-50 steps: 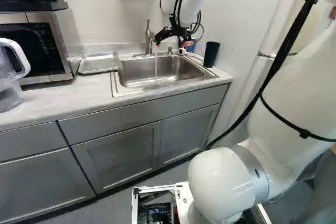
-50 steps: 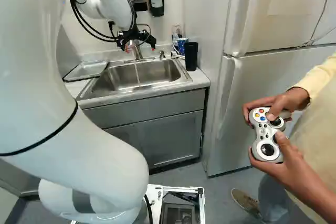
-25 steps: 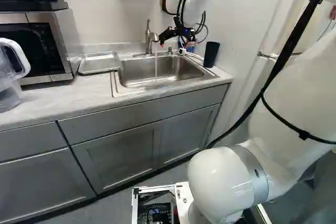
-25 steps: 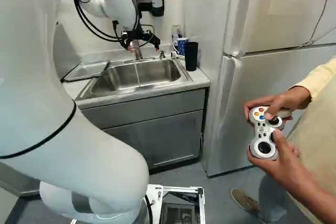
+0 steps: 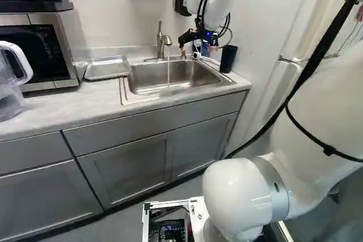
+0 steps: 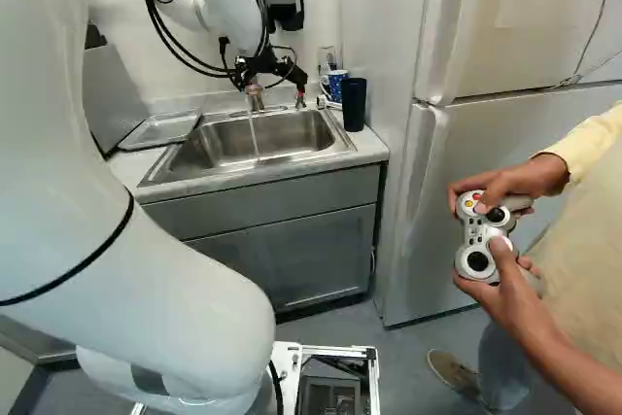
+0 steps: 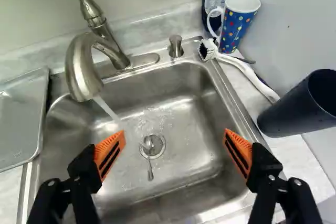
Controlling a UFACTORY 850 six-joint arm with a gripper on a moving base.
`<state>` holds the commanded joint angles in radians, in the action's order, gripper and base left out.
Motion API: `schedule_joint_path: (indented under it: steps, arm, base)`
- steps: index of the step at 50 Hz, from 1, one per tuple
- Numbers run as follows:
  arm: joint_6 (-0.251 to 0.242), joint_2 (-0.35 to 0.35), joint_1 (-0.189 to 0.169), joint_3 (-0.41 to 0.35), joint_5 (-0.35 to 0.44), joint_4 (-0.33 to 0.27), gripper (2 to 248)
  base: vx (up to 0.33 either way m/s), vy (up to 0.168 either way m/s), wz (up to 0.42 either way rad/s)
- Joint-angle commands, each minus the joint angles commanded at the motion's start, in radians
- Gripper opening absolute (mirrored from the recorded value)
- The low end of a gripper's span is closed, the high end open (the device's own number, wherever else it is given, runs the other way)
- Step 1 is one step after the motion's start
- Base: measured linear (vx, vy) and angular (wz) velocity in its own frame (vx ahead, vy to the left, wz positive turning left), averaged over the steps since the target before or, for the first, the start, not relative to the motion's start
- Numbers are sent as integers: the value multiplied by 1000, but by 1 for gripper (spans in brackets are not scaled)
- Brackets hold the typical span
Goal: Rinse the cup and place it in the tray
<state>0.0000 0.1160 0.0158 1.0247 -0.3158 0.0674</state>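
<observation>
Because the gripper (image 7: 174,133) is spread and empty, it can presumably admit the blue cup (image 7: 237,31) ahead or the dark cup (image 7: 294,109) beside it. Water (image 7: 107,109) runs nearby, apparently for rinsing.

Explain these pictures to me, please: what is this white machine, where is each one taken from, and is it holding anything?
It is a robot arm on a moving base, ending in a black gripper, a sort of mechanical hand with two orange-padded fingers.

Two pictures come from cameras on the base, behind the arm to its left and right. The third comes from the arm's wrist, looking down past the fingers.

The gripper is open over a metal sink and holds nothing. Water runs from the faucet. On one side of the sink lies a metal tray; on the other are a dark tumbler, a spotted blue mug and a dish brush.
</observation>
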Motion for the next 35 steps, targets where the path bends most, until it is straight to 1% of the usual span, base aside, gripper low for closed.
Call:
schedule_joint_path:
  steps: [19,35]
  arm:
    - [0,3,0,-19,75,23,247]
    - [0,19,-4,-70,165,46,247]
  base:
    - [0,0,0]
    - [0,0,0]
